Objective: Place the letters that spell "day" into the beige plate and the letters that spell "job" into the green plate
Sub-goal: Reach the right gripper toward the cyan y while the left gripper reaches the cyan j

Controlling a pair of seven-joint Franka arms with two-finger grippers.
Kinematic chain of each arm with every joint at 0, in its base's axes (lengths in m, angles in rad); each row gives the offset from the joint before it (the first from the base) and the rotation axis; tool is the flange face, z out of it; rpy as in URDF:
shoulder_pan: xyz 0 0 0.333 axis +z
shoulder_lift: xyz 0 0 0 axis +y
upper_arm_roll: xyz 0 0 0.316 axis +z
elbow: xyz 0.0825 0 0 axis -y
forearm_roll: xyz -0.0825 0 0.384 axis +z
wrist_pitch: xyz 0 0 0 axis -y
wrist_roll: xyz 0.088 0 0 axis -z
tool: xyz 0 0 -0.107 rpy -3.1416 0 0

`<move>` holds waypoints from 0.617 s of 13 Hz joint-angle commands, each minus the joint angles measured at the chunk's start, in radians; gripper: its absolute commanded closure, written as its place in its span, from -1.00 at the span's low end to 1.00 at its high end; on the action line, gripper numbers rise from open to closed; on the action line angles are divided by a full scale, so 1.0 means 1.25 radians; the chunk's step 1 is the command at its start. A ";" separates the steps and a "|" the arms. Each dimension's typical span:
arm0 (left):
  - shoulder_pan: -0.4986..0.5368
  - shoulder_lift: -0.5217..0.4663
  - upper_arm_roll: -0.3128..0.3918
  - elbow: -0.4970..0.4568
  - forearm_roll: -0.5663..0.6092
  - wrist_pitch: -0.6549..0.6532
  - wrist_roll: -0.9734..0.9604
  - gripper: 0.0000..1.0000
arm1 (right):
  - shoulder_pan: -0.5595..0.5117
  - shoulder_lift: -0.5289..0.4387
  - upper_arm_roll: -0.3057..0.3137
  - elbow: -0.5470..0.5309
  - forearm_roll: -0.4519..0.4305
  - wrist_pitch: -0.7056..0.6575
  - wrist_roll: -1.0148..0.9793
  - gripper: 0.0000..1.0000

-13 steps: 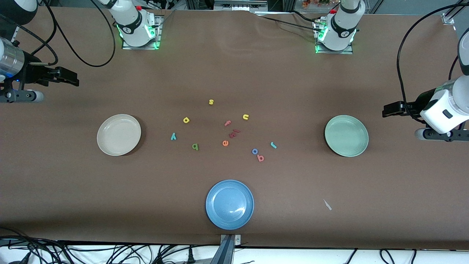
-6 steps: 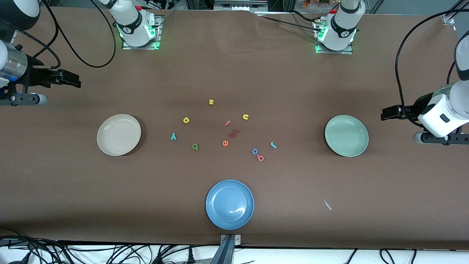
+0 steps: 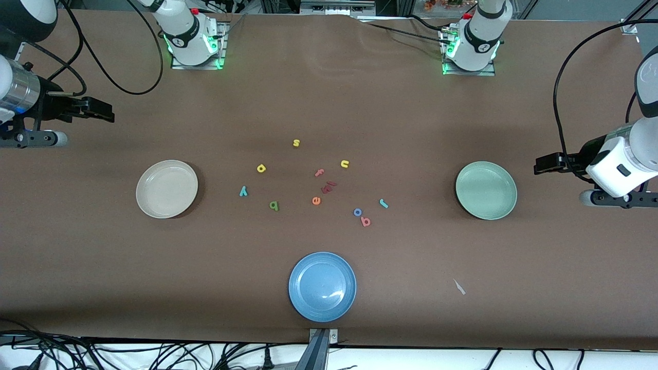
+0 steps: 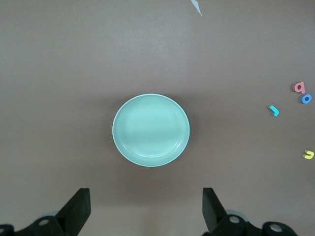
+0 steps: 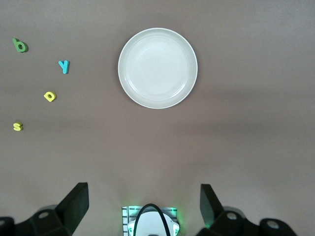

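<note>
Both sets of jaws stand wide and empty. The left gripper [image 3: 540, 164] hangs over bare table at the left arm's end, just outside the green plate [image 3: 486, 190]; the right gripper [image 3: 105, 110] hangs over bare table at the right arm's end, farther from the front camera than the beige plate [image 3: 166, 188]. Both plates hold nothing.

All six wanted letters lie loose between the plates. The yellow "d" [image 3: 261, 168], teal "y" [image 3: 243, 191] and green "b" [image 3: 274, 206] sit toward the beige plate; the teal "j" [image 3: 383, 203], blue "o" [image 3: 357, 211] and pinkish-red "b" [image 3: 365, 221] toward the green one, the "o" and "b" touching or nearly so.

The step in hand looks like the first reach. Each arm would do best to take its own nearest, isolated letter, the "y" and the "j", coming straight down with fingers astride it, and leave the crowded "o" and "b" for later.

Against the earlier frames, the left gripper has drifted slightly toward the green plate and the right gripper has barely moved; no letter has moved
</note>
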State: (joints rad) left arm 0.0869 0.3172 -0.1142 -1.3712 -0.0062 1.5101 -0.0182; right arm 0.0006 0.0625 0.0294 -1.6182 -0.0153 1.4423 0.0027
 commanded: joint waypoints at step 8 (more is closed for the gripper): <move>-0.009 0.006 -0.001 -0.003 -0.021 -0.001 -0.004 -1.00 | 0.087 0.008 0.002 0.000 0.027 -0.019 0.010 -1.00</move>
State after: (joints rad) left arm 0.0808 0.3202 -0.1170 -1.3715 -0.0062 1.5100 -0.0195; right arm 0.0940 0.0719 0.0362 -1.6193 0.0036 1.4328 0.0064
